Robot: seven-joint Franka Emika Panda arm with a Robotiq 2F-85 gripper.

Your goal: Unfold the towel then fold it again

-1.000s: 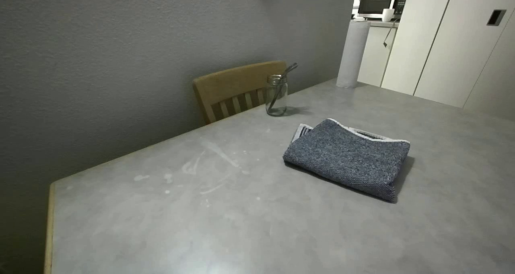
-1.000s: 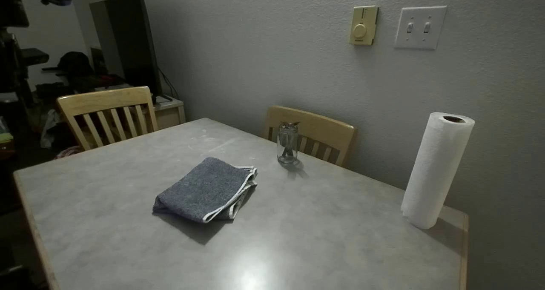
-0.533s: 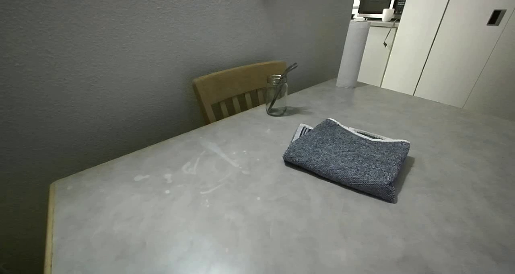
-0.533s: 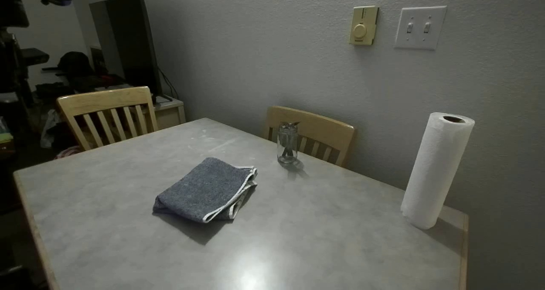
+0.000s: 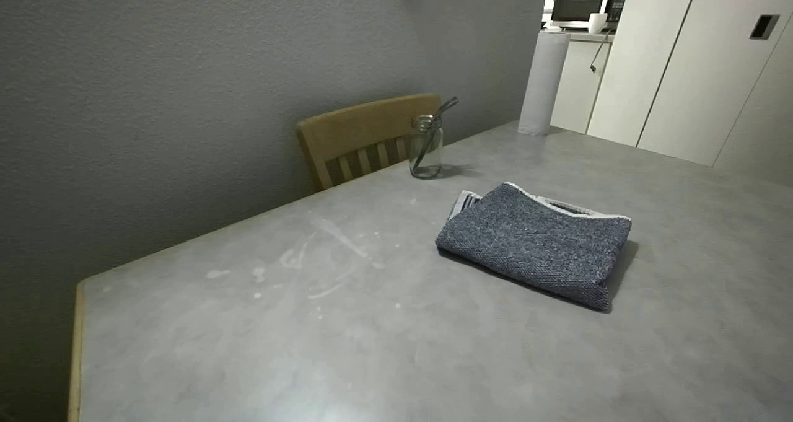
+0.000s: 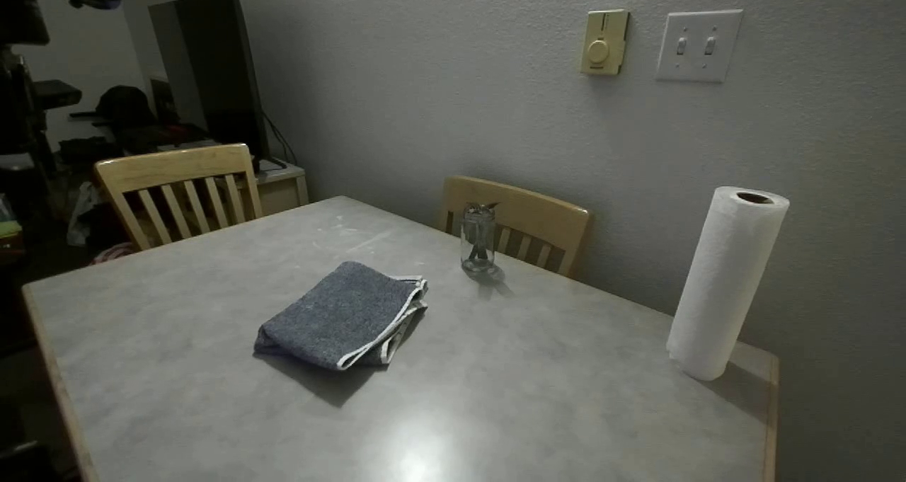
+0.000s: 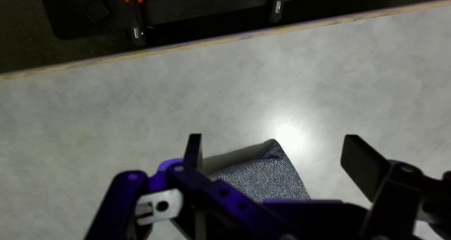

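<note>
The towel, dark grey-blue with white edging, lies folded on the grey table in both exterior views (image 5: 533, 242) (image 6: 340, 316). A pale striped piece sticks out from under its top layer in an exterior view. My gripper shows at the left edge of the second exterior view and in the wrist view (image 7: 273, 136). Its jaws are wide apart with nothing between the fingertips. A corner of the towel (image 7: 266, 178) shows below and behind the gripper, between the two fingers. The rest of the towel is hidden by the gripper there. The gripper appears to be above the towel; I cannot tell the height.
A glass jar (image 5: 426, 155) with thin metal utensils stands near the wall-side table edge. A paper towel roll (image 6: 729, 284) stands upright at a table corner. Wooden chairs (image 6: 177, 163) stand at the table. The table's wooden edge (image 7: 225, 41) crosses the wrist view, with dark equipment beyond.
</note>
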